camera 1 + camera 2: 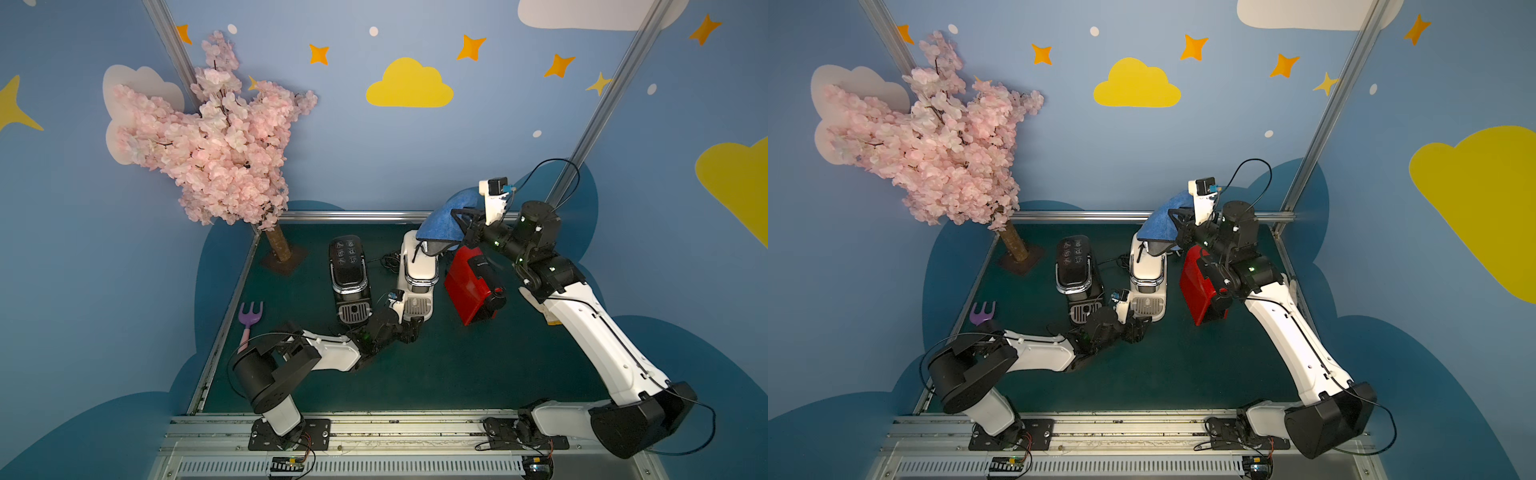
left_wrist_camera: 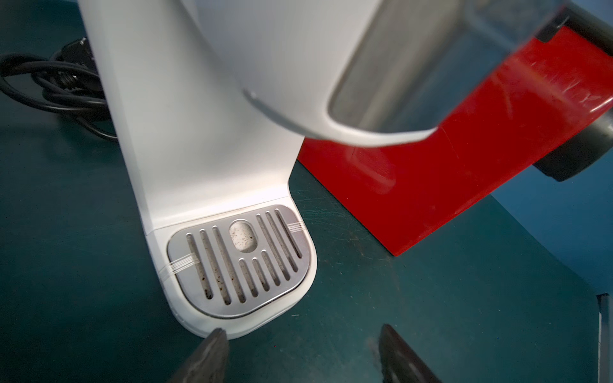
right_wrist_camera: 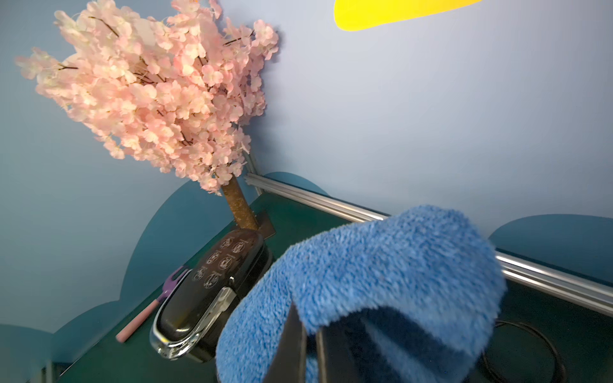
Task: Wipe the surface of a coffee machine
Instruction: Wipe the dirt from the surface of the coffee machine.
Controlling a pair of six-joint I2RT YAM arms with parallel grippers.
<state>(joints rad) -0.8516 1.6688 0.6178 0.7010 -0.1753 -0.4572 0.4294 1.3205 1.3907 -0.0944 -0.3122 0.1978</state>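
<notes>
**A:** Two arms, two heights. Your left arm lies low, stretched out over the table. The left gripper (image 2: pixel 305 351) stands wide with nothing between its jaws. The coffee machine (image 1: pixel 419 266) stands just ahead of them. One fingertip (image 2: pixel 215 345) is right at the front rim of its base, and the drip grille (image 2: pixel 238 262) lies just beyond.

**B:** And the right arm?

**A:** Yours is raised high, elbow bent. The right gripper (image 3: pixel 310 345) is pinched tight on a blue cloth (image 3: pixel 381 265). The cloth hangs from the jaws over the cream machine's rounded top, just below them.

**B:** Any lettering you can read?

**A:** Only six pale icons on the black machine (image 3: pixel 212 282), off to one side of the right jaws. The print on the red machine (image 1: pixel 469 286) is too small to read.
</notes>
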